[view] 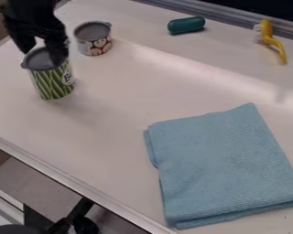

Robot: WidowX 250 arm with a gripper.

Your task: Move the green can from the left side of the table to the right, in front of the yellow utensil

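My gripper is hanging with fingers spread at the rim of the green-patterned can just beneath; I'm apparently lining up a grasp, so closing is needing even finger contact.

Pretty much blacked-out hardware, folks: the robot arm is solid black, with a chunky, blocky wrist end and kinda jagged edges. The matching black two-finger gripper has stubby, dark fingers, one looking wider than the other from here. Screws or cables? Too dark to tell.
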